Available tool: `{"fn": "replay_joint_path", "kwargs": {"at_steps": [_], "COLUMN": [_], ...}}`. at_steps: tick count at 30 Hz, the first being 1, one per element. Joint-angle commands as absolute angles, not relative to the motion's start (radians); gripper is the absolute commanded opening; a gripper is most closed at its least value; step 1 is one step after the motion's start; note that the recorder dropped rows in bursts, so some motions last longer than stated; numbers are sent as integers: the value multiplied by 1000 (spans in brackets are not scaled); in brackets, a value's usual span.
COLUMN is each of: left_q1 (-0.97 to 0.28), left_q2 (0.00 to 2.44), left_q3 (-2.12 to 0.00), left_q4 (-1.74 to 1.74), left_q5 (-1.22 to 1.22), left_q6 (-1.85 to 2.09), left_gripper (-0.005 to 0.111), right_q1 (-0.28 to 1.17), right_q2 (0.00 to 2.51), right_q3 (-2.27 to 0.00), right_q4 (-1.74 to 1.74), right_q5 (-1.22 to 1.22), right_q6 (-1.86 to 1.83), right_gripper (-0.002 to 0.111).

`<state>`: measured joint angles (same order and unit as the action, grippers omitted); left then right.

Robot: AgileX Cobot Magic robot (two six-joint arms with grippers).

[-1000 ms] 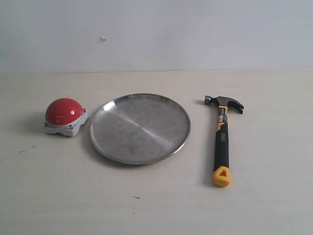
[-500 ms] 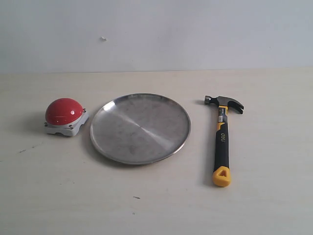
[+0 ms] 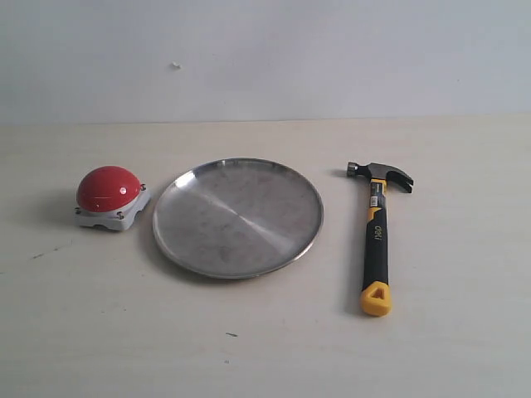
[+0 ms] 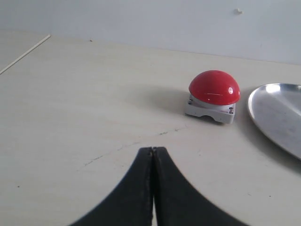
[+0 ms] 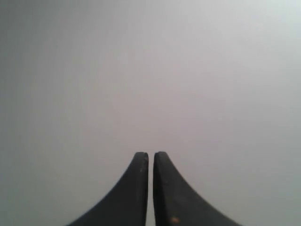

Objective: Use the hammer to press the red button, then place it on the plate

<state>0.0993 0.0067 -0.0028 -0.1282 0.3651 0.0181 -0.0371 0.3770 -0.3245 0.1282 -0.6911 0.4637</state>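
Note:
The hammer (image 3: pixel 375 236) lies flat on the table at the right, its dark head toward the back wall and its yellow end toward the front. The silver plate (image 3: pixel 238 216) sits in the middle, bare. At the left stands the red button (image 3: pixel 109 189) on its light-grey base; it also shows in the left wrist view (image 4: pixel 214 88), next to the plate's edge (image 4: pixel 277 115). My left gripper (image 4: pixel 153 149) is shut and holds nothing, well short of the button. My right gripper (image 5: pixel 151 154) is shut with nothing in it, facing only a blank grey surface. Neither gripper appears in the exterior view.
The pale wooden table (image 3: pixel 265 348) meets a plain light wall (image 3: pixel 265 58) at the back. In the left wrist view a table edge or seam (image 4: pixel 23 55) runs off to one side.

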Motion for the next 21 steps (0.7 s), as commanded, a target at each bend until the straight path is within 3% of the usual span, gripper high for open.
{"fn": "replay_joint_path", "kwargs": {"at_steps": [1,8,14,16,21], "left_q1": [91,91,91,91,91], "left_q2": [0,0,0,0,0], "left_q3": [0,0,0,0,0], "left_q4": [-128,-128,-128,-128,-128], "left_q5": [358,358,358,358,358], "left_q6": [24,24,24,24,24], "left_gripper": [0,0,0,0,0], "right_q1": [-43,-43,-10,25,170], "right_q2": [726,1323,1667,1722,1760], "right_q3": [-565,-1001,-1324,-1347,-1349], "right_q4": [62,-120,92,113,113], "right_q5": [-437,402,1059,1107,968], "right_q6": [427,350,46,53,162], "right_gripper": [5,5,5,5,5]}}
